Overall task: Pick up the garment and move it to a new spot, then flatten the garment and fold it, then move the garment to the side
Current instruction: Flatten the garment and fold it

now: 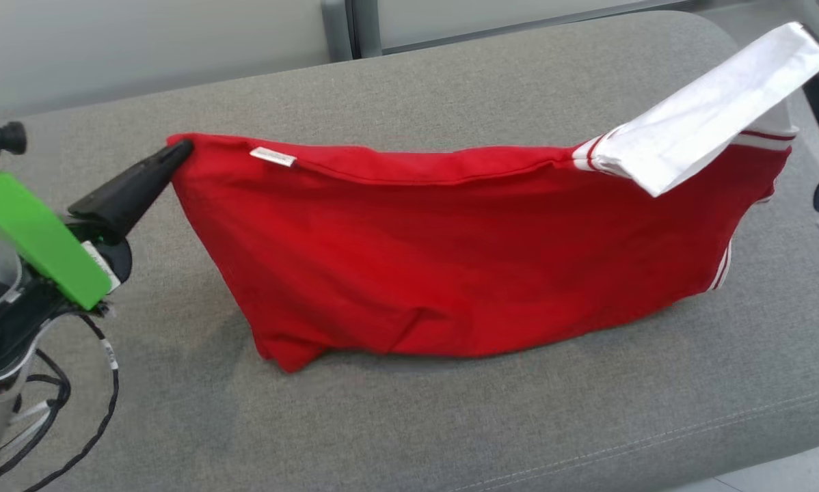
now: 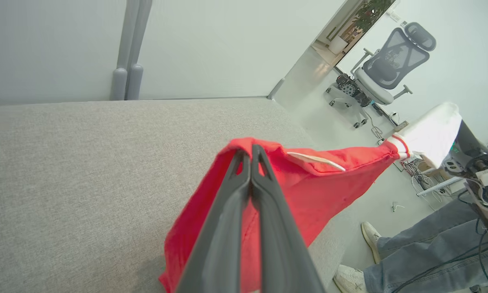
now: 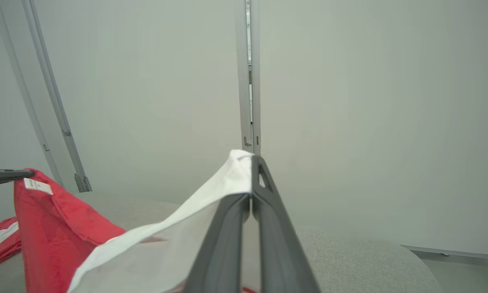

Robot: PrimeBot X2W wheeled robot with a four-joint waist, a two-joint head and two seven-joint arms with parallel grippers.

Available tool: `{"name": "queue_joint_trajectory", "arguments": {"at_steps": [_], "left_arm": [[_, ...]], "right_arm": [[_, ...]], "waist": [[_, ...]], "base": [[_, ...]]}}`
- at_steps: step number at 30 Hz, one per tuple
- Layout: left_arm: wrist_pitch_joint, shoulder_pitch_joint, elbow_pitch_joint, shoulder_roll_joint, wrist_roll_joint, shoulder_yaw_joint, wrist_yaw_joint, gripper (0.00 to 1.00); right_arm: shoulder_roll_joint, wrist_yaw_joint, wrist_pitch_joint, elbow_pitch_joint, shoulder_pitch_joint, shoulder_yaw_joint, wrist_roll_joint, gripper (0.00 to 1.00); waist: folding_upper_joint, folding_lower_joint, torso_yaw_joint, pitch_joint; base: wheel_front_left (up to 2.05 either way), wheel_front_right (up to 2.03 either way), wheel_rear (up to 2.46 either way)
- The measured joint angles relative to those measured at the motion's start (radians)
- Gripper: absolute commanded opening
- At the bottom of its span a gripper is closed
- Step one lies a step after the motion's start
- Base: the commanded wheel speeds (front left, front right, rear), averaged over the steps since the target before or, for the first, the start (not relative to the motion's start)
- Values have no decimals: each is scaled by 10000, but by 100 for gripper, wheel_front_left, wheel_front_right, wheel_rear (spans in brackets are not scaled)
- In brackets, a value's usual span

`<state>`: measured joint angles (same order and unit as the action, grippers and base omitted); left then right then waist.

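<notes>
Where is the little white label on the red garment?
In the head view the white label sits on the red garment's raised top edge, near its left end, just right of the left claw pinching that corner.

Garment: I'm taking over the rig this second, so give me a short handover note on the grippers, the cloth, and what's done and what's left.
Left gripper: shut on a red corner of the garment.
Right gripper: shut on its white part.
Garment: strung between both grippers over the grey cushion; its lower edge seems to rest there.
Done: picked up. I can't tell whether this is the new spot.
Left: lay flat, fold, move aside.
Note: a person's legs are beside the cushion.
</notes>
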<state>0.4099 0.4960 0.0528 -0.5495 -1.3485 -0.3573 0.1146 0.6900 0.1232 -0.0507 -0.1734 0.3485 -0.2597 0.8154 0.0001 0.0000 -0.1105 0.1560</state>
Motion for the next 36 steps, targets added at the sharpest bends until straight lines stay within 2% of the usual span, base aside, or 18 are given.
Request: {"name": "queue_joint_trajectory", "arguments": {"at_steps": [9, 11, 12, 15, 16, 17, 20, 25, 28, 30, 32, 34, 36], "left_arm": [[128, -617, 3085, -851, -970, 1200, -13, 0], [230, -789, 3937, -1051, -1273, 1417, -199, 0], [230, -789, 3937, -1051, -1273, 1417, -199, 0], [391, -988, 4930, -1342, -1547, 1774, -568, 0], [453, -1061, 5474, -1513, -1611, 2057, -934, 0], [453, -1061, 5474, -1513, -1611, 2057, -934, 0], [652, -1058, 5967, -1887, -1649, 2399, -1524, 0], [1101, -871, 5122, -2115, -1793, 2234, -2253, 0], [1350, -523, 4000, -2102, -1751, 1764, -2314, 0], [1546, -160, 3256, -2025, -1551, 1218, -2339, 0], [1563, 434, 2477, -1919, -786, 738, -2339, 0], [1480, 1304, 1699, -1862, 228, 422, -2339, 0], [1070, 2390, 1066, -1785, 1367, 391, -2339, 0]], "right_arm": [[1091, 0, 470, -2270, -930, 2021, 2163, 0], [1350, -2, 633, -2823, -1146, 2476, 2644, 0], [1350, -2, 633, -2823, -1146, 2476, 2644, 0], [1684, -46, 834, -3413, -1339, 3204, 3191, 0], [1779, -228, 951, -3639, -1339, 3691, 3567, 0], [1779, -228, 951, -3639, -1339, 3691, 3567, 0], [2010, -474, 1218, -3626, -1337, 4203, 3904, 0], [1741, -708, 1567, -2903, -1231, 3664, 4261, 0], [1327, -830, 1812, -2380, -774, 2615, 4261, 0], [972, -1078, 1969, -2029, -199, 1906, 4255, 0], [382, -1501, 2013, -1645, 725, 1434, 4257, 0], [-249, -2163, 2002, -1210, 2092, 1126, 4100, 0], [-662, -2759, 1804, -863, 3757, 1035, 3463, 0]], "waist": [[0, 0, -292, -435], [0, 0, -366, -443], [0, 0, -366, -443], [0, 0, -414, -332], [0, 0, -424, -206], [0, 0, -424, -206], [0, 0, -419, 50], [0, 0, -328, 614], [0, 0, -213, 982], [0, 0, -113, 1234], [0, 0, 7, 1483], [0, 0, 145, 1738], [-1, 1, 286, 1999]], "base": [[0, 0, 0], [0, 0, 0], [0, 0, 0], [0, 0, 0], [0, 0, 0], [0, 0, 0], [0, 0, 0], [0, 0, 0], [0, 0, 0], [0, 0, 0], [0, 0, 0], [0, 0, 0], [0, 0, 0]]}}
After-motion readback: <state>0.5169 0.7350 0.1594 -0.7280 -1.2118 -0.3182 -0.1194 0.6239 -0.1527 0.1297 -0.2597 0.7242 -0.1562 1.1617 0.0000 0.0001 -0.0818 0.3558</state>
